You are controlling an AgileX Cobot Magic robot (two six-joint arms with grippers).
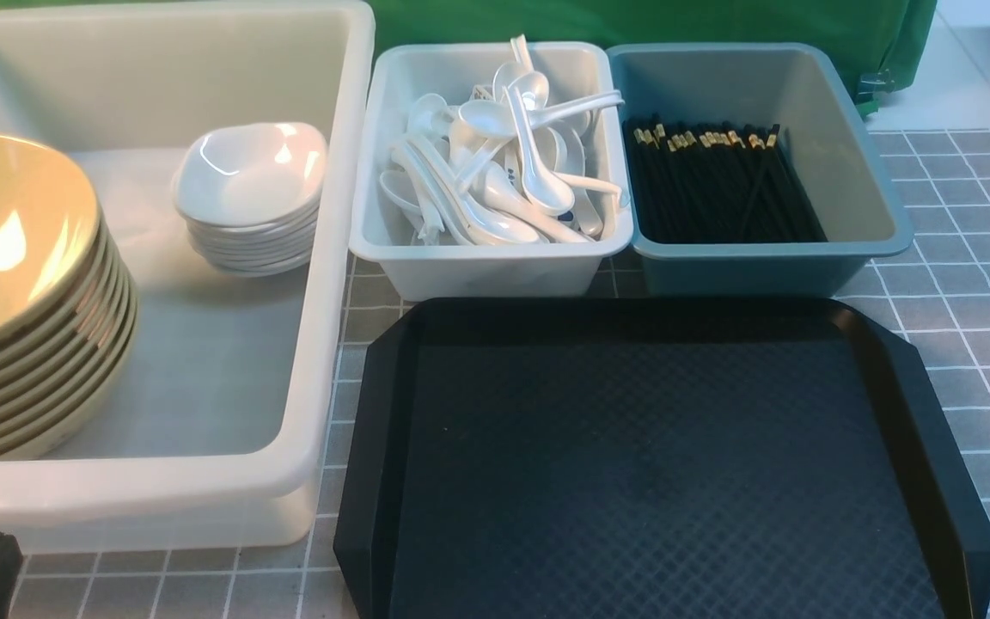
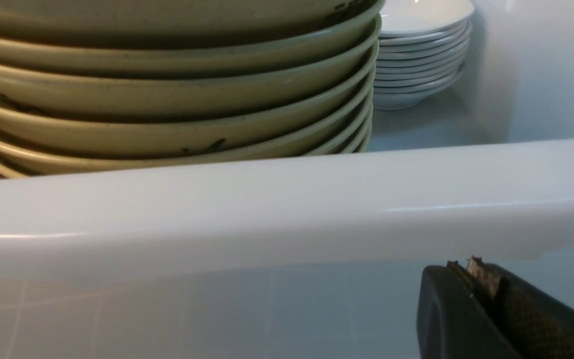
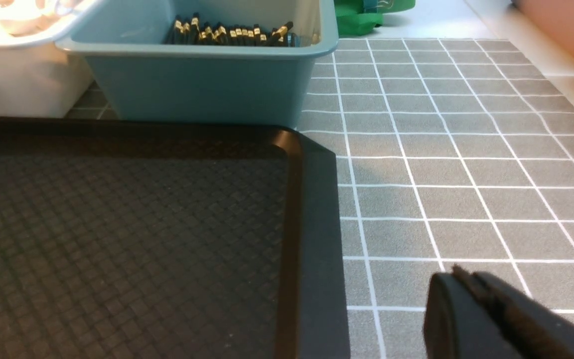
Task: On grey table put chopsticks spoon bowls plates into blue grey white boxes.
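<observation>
Status: sorting looks essentially done, judging by where things lie.

- bowls (image 1: 18,284): yellow-green stack inside the white tub (image 1: 323,258), at 9 o'clock in the front view.
- plates (image 1: 250,193): small white stack in the same tub, toward 11 o'clock, apart from the bowl stack.
- spoons (image 1: 504,163): loose pile in the pale grey-white bin (image 1: 478,262), 12 o'clock.
- chopsticks (image 1: 718,185): laid flat in the blue bin (image 1: 753,262), 1 o'clock, gold-banded ends toward the far wall.
- black tray (image 1: 658,456): at 6 o'clock, just in front of the two small bins, nothing on it.
- grey tiled surface (image 1: 976,301): no loose tableware showing around the tray or bins.

Left end effector (image 2: 471,279): fingers pressed together, nothing between them, parked outside the tub's near wall, below its rim. Only a dark corner of that arm shows in the front view.

Right end effector (image 3: 466,286): fingers together, holding nothing, low over the surface beside the tray's right edge. Not visible in the front view.

Remaining: nothing I can see. Any part of the surface outside the views is unverified.
</observation>
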